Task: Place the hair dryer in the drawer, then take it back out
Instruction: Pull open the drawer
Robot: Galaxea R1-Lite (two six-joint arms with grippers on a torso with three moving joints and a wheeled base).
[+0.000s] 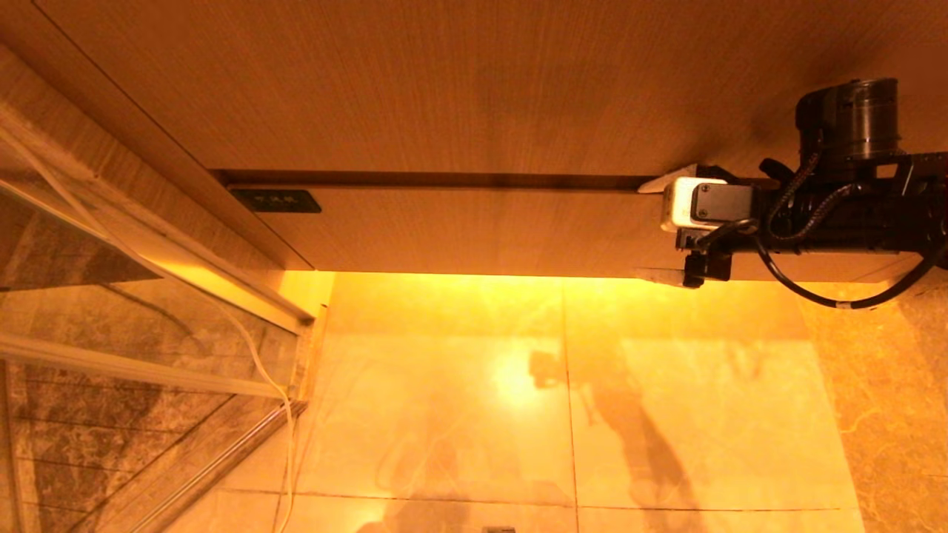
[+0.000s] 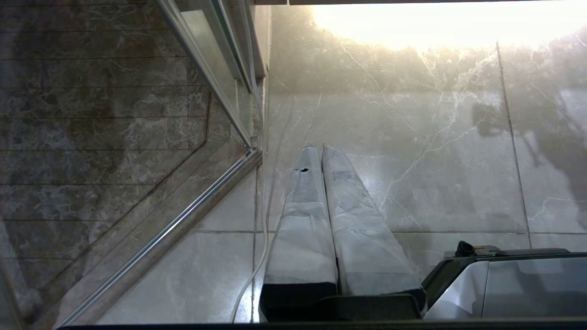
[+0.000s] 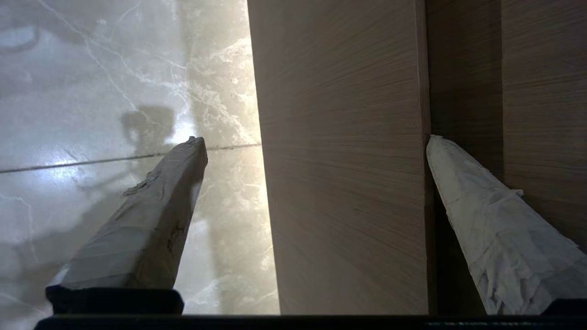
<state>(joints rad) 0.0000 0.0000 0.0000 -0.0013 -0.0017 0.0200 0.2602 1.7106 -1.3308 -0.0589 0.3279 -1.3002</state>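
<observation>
The drawer (image 1: pixel 474 229) shows only its plain light-wood front, with a small dark label plate (image 1: pixel 275 200) at its left end, under the wood countertop (image 1: pixel 444 89). Its inside is hidden. My right gripper (image 1: pixel 653 229) reaches in from the right and is open. It straddles the drawer front near its right end, one finger in the dark gap above the front and the other below its lower edge. The right wrist view shows the same drawer front (image 3: pixel 339 160) between the spread fingers of the right gripper (image 3: pixel 315 139). The hair dryer is out of view. My left gripper (image 2: pixel 319 147) hangs shut over the floor.
A glass shower door with a metal frame (image 1: pixel 148 370) stands at the left, and a thin white cord (image 1: pixel 278 392) runs down beside it. Glossy marble floor tiles (image 1: pixel 563 400) lie below the drawer. Part of the robot's base (image 2: pixel 504 284) shows in the left wrist view.
</observation>
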